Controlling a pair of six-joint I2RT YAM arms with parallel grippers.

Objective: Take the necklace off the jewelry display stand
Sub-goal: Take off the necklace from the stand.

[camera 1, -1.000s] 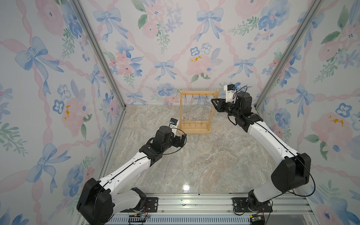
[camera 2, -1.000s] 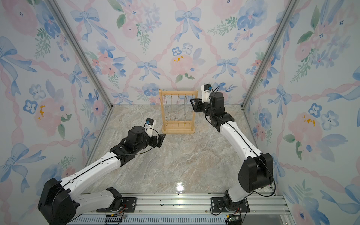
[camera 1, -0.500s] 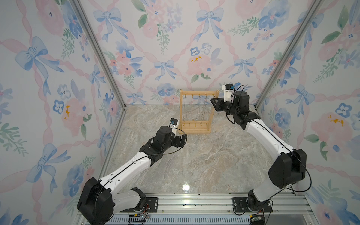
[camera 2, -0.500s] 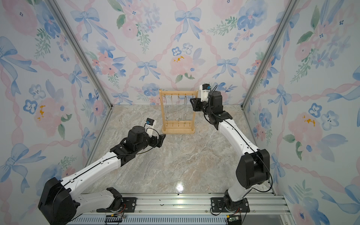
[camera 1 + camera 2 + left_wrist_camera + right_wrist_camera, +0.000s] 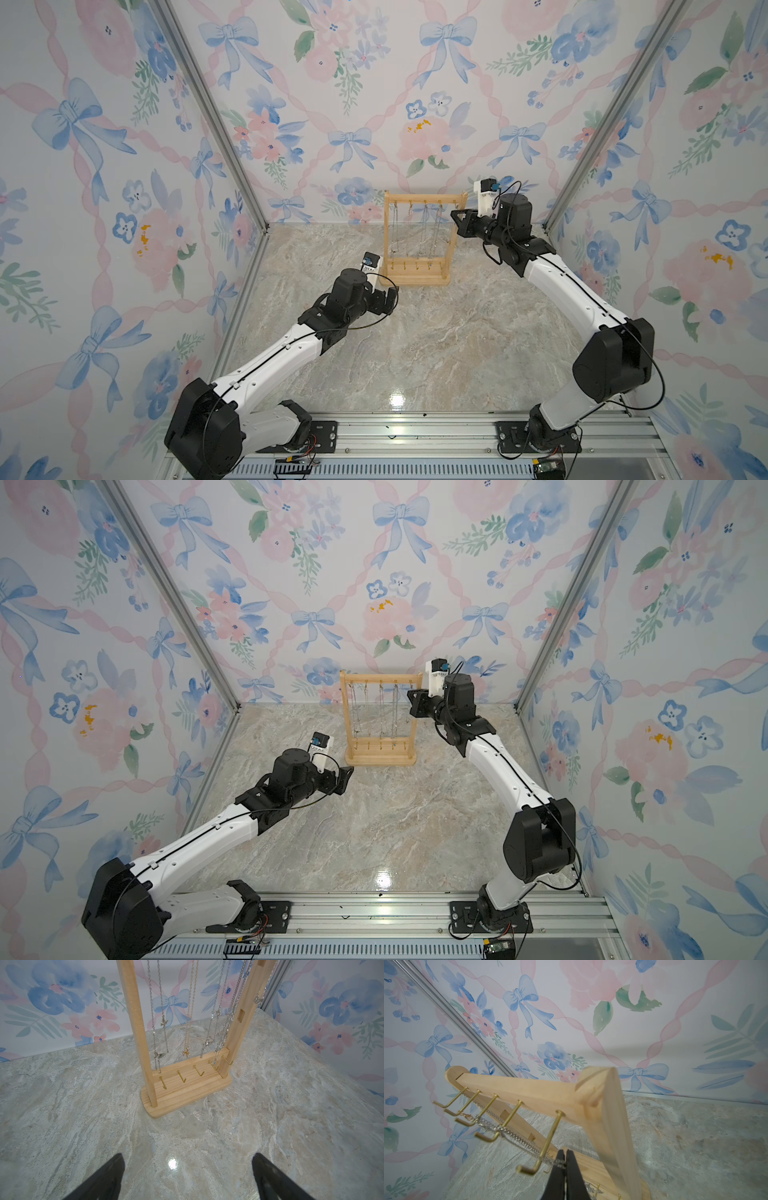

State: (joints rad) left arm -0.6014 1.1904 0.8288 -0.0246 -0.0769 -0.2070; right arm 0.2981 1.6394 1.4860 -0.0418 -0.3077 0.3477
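The jewelry display stand, a light wooden frame, stands near the back wall with several chains hanging from its gold hooks. My right gripper is at the stand's top right corner. It is shut on a silver chain necklace that runs past the nearest top hook. My left gripper hangs open and holds nothing, well above the table in front of the stand's base.
Other necklaces, among them a gold one with a cross pendant, hang inside the frame. Gold hooks line the bottom bar. Floral walls close in behind and on both sides. The marble tabletop stretches toward the front rail.
The right gripper's jaws have closed on the silver chain, and that arm has shifted slightly toward the stand. The left arm has not moved.
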